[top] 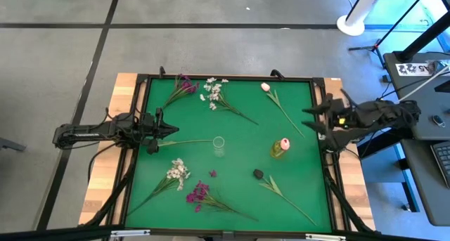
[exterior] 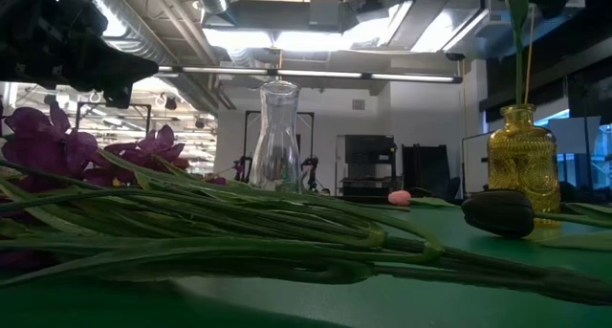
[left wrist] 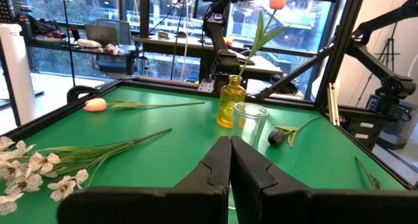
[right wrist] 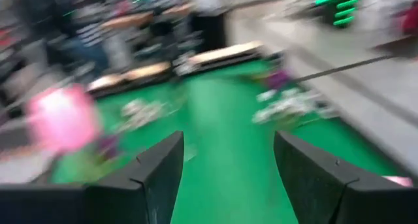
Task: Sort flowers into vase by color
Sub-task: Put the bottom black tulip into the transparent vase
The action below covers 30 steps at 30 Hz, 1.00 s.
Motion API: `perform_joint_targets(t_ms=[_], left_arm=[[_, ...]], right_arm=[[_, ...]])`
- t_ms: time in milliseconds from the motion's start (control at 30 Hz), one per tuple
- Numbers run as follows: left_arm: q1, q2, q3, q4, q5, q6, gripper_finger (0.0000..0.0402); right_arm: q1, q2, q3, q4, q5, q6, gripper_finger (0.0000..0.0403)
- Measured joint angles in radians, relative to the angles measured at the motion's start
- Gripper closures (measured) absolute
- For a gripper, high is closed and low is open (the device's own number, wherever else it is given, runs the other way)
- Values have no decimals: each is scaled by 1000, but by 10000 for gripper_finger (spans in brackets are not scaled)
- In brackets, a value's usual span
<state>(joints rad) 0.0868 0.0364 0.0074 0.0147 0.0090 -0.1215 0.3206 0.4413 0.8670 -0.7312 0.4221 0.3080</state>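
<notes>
Long green stems (exterior: 239, 234) are lying nearest us on the counter (top: 239, 139), magenta clusters (exterior: 57, 146) glowing beside them. We are seeing one pink tulip (top: 284, 144) standing in the yellow vase (top: 278, 150). Left gripper (top: 167, 131) is resting closed, right gripper (top: 314, 121) is partly open and empty

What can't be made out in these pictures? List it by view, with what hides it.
- Right wrist view: motion blur smears the flowers; the pink blob has no clear shape.
- Low view: stems in front hide most of the table; the yellow vase's flower is cut off by the top edge.
- High view: the loose purple bit is too small to identify.
- Left wrist view: the fingers hide the clear vase's base.
</notes>
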Motion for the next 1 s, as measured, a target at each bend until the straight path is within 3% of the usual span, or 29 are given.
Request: perform_joint_targets(t_ms=[133, 367, 733, 933, 1000], left_arm=[[0, 0, 0, 0, 0, 0, 401], [0, 0, 0, 0, 0, -5, 401], [0, 0, 0, 0, 0, -7, 401], [0, 0, 0, 0, 0, -6, 401], [0, 0, 0, 0, 0, -6, 401]], right_arm=[[0, 5, 0, -31, -152, 35, 166], [0, 116, -29, -226, -181, 206, 166], [4, 348, -44, -390, -364, 431, 166], [168, 376, -44, -413, -371, 651, 166], [253, 373, -44, -411, -324, 745, 166]])
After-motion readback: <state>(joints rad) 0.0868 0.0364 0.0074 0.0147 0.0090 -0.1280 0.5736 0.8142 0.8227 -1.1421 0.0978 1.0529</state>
